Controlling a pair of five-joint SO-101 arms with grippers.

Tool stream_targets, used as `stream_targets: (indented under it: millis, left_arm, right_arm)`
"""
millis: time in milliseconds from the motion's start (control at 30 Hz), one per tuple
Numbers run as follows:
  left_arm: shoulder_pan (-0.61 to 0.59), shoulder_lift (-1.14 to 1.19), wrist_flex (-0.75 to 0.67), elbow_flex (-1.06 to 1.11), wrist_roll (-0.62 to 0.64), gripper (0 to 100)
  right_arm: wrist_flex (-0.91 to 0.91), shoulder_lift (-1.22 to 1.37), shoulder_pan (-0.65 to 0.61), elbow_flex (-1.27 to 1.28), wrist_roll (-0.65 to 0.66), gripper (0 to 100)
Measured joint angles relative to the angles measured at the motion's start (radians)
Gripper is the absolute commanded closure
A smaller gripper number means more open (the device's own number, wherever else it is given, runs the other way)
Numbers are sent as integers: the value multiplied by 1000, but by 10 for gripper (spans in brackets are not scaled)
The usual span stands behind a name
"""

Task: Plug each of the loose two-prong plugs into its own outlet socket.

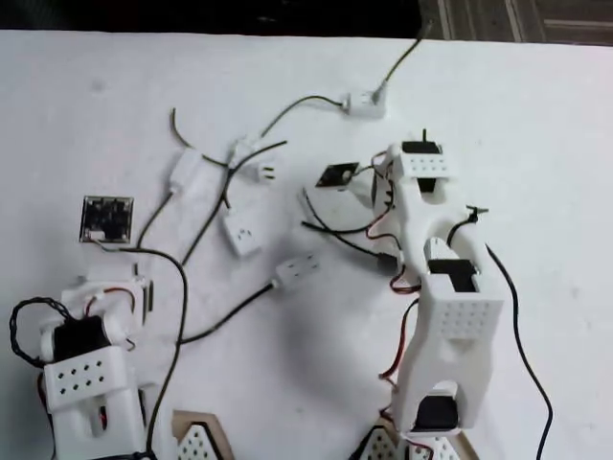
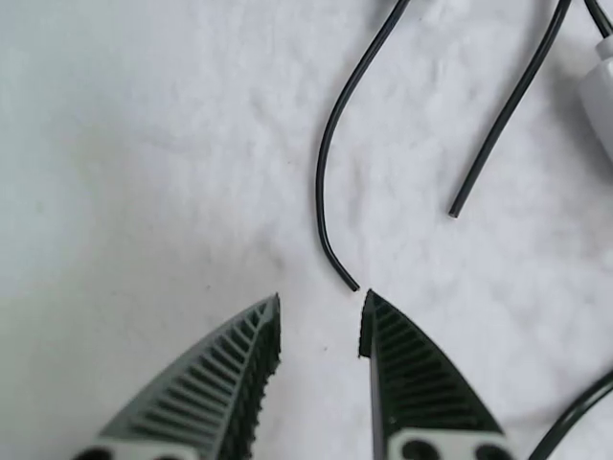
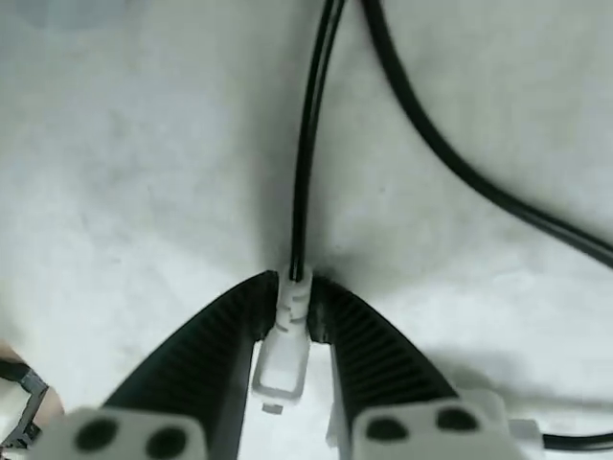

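Note:
In the right wrist view my right gripper (image 3: 287, 316) is shut on a small white plug (image 3: 283, 350), whose thin black cord (image 3: 306, 144) runs straight away over the white table. From above, that gripper (image 1: 337, 175) sits at the table's middle, right of a loose white two-prong plug (image 1: 257, 159). A white outlet socket (image 1: 243, 231) lies below that plug, and another white socket block (image 1: 298, 268) on a black cord lies lower right. My left gripper (image 2: 321, 311) is open over bare table, near a cut cord end (image 2: 335, 192); seen from above it (image 1: 148, 297) stands at the lower left.
A white plug block (image 1: 364, 103) with a cord lies at the back. A white adapter (image 1: 187, 171) lies at the left, and the small black square board (image 1: 105, 218) there is my left wrist camera. Black cords (image 1: 177, 316) cross the left half of the table.

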Motion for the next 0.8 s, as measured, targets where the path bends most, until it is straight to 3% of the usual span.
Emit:
stream_targets:
  millis: [167, 433, 700, 800]
  left_arm:
    - [17, -2, 0, 6, -8, 845]
    - [35, -2, 0, 6, -8, 847]
    - [169, -2, 0, -68, -2, 849]
    - [224, -2, 0, -132, 69, 849]
  right_arm:
    - [121, -126, 0, 3, 0, 981]
    - [144, -459, -5, 101, 0, 981]
    - [144, -847, -91, 324, 0, 981]
    - [98, -967, -149, 394, -9, 981]
